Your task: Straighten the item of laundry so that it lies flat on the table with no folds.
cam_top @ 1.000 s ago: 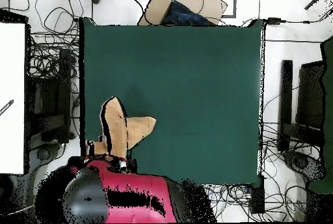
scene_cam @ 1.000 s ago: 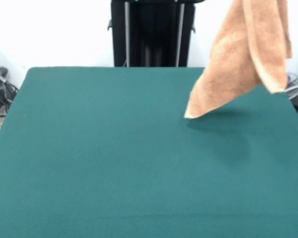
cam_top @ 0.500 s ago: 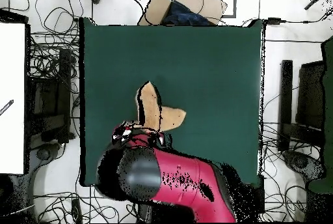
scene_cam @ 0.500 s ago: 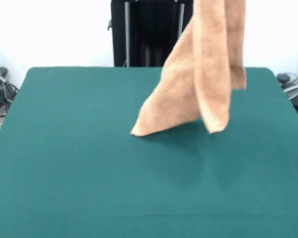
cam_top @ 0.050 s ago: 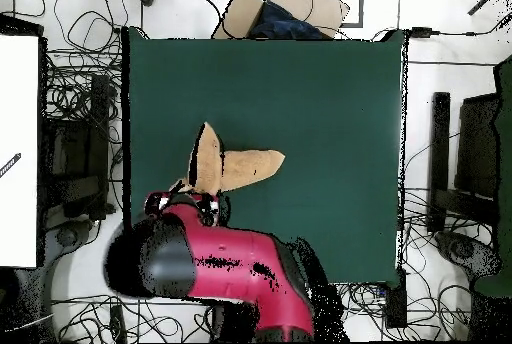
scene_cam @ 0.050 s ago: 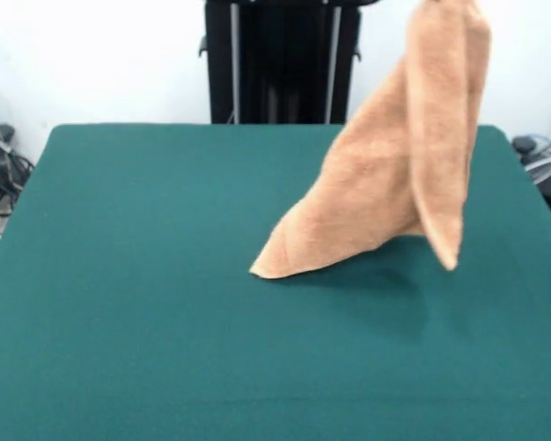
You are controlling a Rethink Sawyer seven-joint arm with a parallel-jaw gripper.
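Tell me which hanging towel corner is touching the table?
The broad lower-left corner of the towel rests on the table; the narrow right tip hangs free.

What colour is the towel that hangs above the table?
The towel is plain peach-orange. It shows best in the front view, against the dark green table.

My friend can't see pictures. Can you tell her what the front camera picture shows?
A peach-orange towel hangs down from above the picture's top edge, folded over itself, and its lowest corner seems to touch the dark green table. A black stand rises behind the table.
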